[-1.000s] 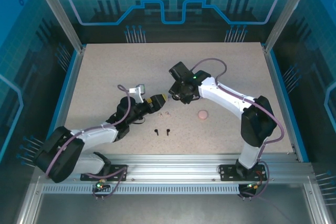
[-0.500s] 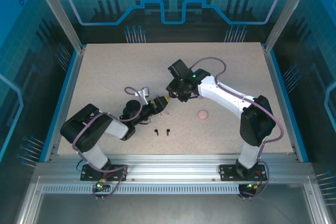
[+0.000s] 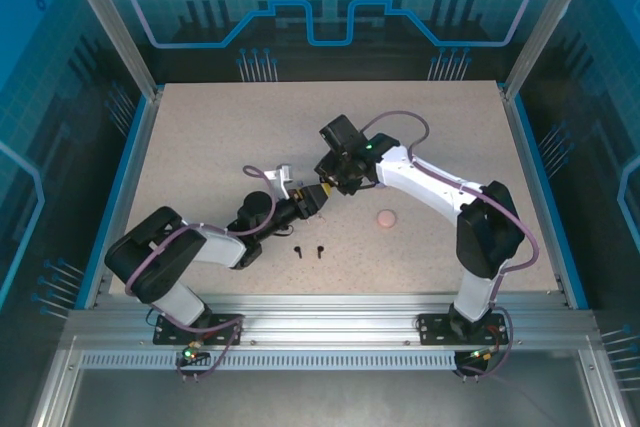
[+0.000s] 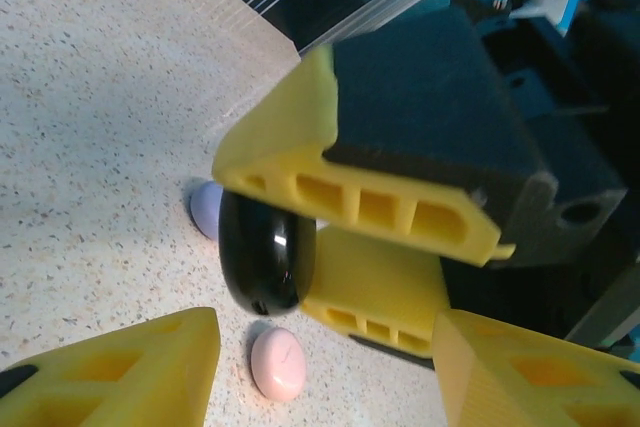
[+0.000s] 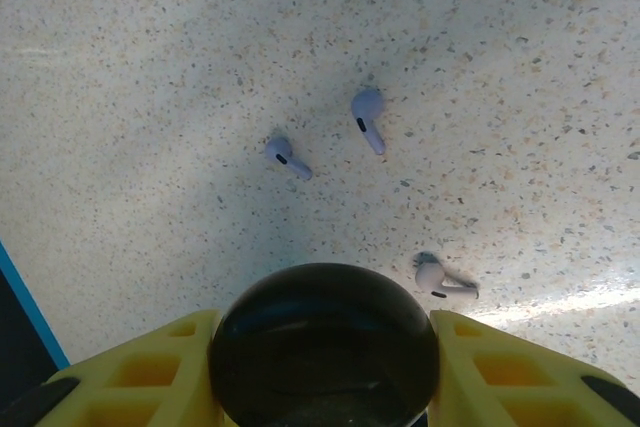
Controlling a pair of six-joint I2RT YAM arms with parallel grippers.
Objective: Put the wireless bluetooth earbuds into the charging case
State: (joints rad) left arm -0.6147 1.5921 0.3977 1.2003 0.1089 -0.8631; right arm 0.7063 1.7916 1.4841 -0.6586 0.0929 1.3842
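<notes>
Right fingers (image 5: 150, 372) clenched on glossy black round case (image 5: 322, 342); left fingers (image 4: 130, 367) spread, empty, just beside it. Two lavender short-stemmed earbuds (image 5: 367, 112), one pale pink earbud (image 5: 440, 280) on speckled worktop (image 5: 150, 67) below case.

L arm comes in from lower left, R arm from lower right. L gripper (image 3: 312, 197) & R gripper (image 3: 330, 185) almost meet tip to tip mid-table (image 3: 200, 137). Two black earbuds (image 3: 299, 251) lie nearer the front (side by side, not touching). Round pink case (image 3: 386, 218) sits apart to the right.
</notes>
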